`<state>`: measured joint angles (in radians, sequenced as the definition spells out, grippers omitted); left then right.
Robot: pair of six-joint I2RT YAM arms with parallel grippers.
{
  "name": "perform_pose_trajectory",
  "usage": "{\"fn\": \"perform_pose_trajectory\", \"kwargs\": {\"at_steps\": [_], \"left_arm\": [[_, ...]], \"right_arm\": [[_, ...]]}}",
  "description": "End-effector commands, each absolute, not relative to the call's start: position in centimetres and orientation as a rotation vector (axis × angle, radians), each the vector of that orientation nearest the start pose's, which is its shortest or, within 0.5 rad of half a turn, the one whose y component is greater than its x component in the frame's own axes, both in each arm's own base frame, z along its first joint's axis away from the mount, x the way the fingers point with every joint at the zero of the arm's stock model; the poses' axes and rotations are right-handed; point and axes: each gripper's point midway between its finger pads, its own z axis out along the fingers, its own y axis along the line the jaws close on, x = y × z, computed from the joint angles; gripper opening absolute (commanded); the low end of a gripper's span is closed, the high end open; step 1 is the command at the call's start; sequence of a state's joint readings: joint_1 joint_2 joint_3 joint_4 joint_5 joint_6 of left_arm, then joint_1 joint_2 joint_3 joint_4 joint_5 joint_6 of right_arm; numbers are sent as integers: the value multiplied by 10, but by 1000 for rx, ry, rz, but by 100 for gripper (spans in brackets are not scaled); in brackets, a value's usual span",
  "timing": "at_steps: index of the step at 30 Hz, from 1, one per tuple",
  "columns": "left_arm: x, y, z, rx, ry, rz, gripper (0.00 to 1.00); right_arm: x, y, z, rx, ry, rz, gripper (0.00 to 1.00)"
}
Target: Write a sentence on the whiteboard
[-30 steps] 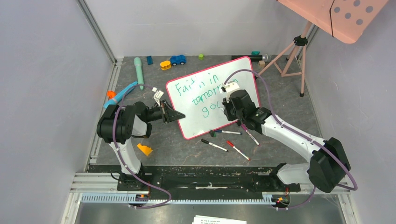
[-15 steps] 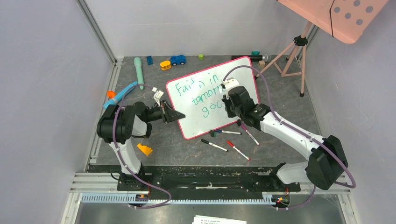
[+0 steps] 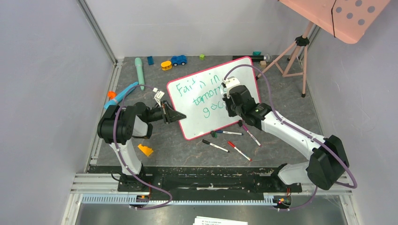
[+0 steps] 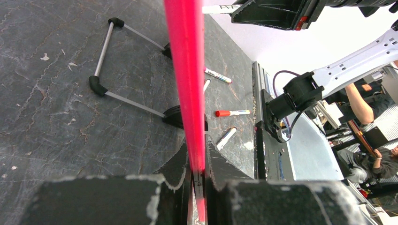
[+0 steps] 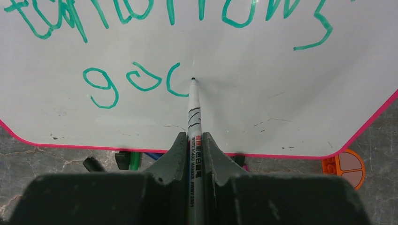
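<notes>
The whiteboard (image 3: 190,119) stands tilted on a metal-rod stand, its pink-red rim (image 4: 185,70) pinched edge-on between the jaws of my left gripper (image 3: 180,116) (image 4: 198,166), which is shut on it. The sentence (image 3: 199,89) runs in green over three lines; the lowest line (image 5: 131,82) reads "go" plus an unfinished curve. My right gripper (image 3: 228,107) (image 5: 194,140) is shut on a white marker (image 5: 194,117). The marker's tip touches the white surface (image 5: 263,93) just right of that curve.
Loose markers (image 3: 216,146) (image 3: 239,151) (image 3: 229,132) lie on the dark table by the board's near edge. An orange piece (image 3: 145,150) sits near the left arm. Toys (image 3: 178,60) and a teal tube (image 3: 139,72) line the back. A tripod (image 3: 293,56) holds a pink dotted panel (image 3: 347,16).
My right gripper has shifted slightly toward the far side of the board with the marker. The left gripper and the board have stayed put.
</notes>
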<state>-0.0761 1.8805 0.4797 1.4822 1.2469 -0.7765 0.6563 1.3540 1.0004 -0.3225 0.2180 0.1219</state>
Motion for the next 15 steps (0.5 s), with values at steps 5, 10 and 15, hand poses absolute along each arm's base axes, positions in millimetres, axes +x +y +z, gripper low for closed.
{"fn": "perform_pose_trajectory", "kwargs": {"at_steps": [5,10,15], "left_arm": [[283,-203,125,733,1573,-1496,2],[282,-203,124,733,1573,-1497,2],[282,-203,124,732,1575,-1499,2]], "right_arm": [[337,221,179,-443,2081,261,0],[336,221,178,-439,2083,260,0],[333,225,177,-454,2089,288,0]]}}
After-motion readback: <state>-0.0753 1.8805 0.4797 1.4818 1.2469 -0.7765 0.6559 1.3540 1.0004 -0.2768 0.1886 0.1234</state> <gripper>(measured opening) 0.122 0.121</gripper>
